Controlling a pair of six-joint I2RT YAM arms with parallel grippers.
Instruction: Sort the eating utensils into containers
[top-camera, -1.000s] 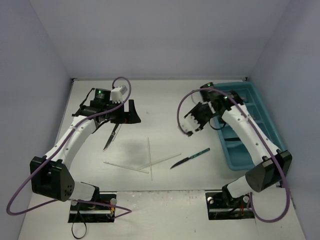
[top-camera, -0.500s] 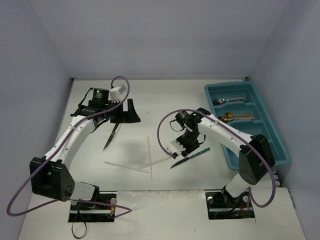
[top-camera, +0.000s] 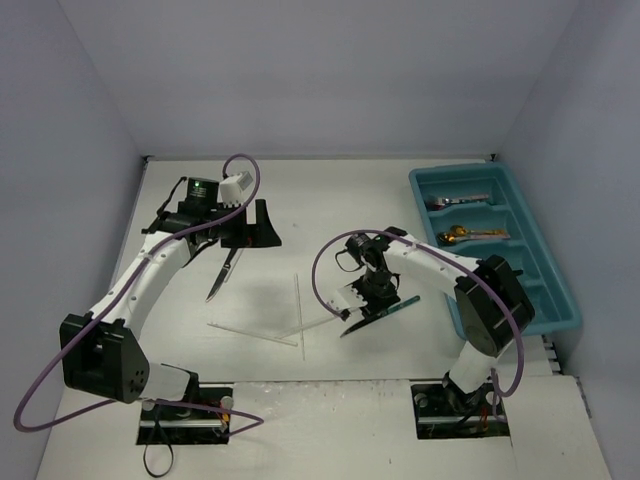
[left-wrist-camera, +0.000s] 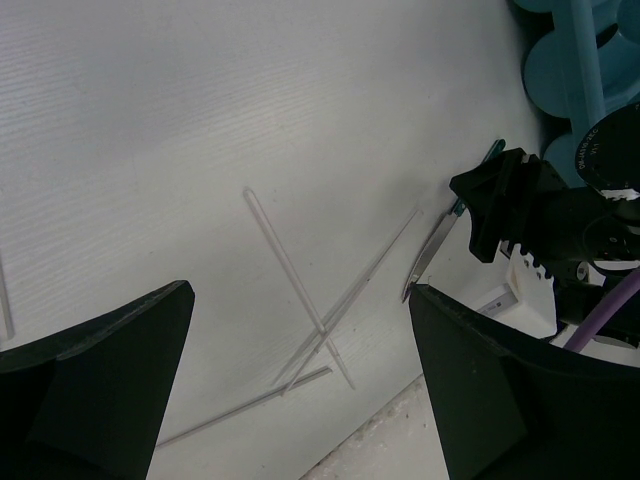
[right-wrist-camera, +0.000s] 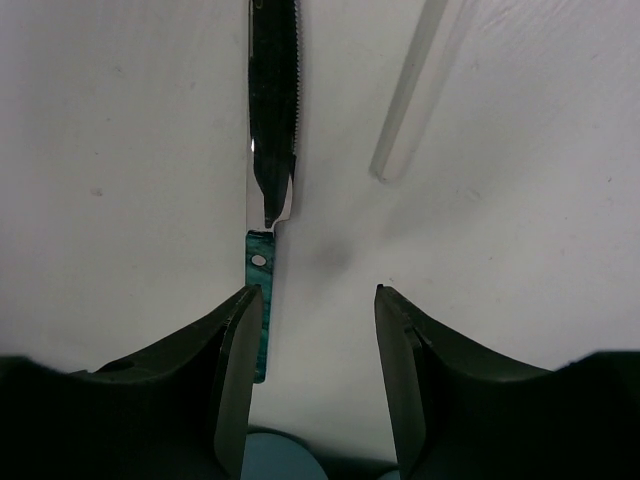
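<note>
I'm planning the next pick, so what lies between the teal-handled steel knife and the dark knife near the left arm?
Three thin translucent white sticks, crossing one another, in the top external view.

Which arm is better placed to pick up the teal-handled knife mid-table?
Right. The right end effector hangs directly over the teal-handled knife, jaws apart, handle beside one finger. The left end effector sits far off across the table.

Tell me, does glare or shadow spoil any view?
Right wrist view: a thin bright glint edges the knife. Left wrist view: the left gripper shows as near-black silhouettes. Top view: even light, one soft shadow on the table.
</note>
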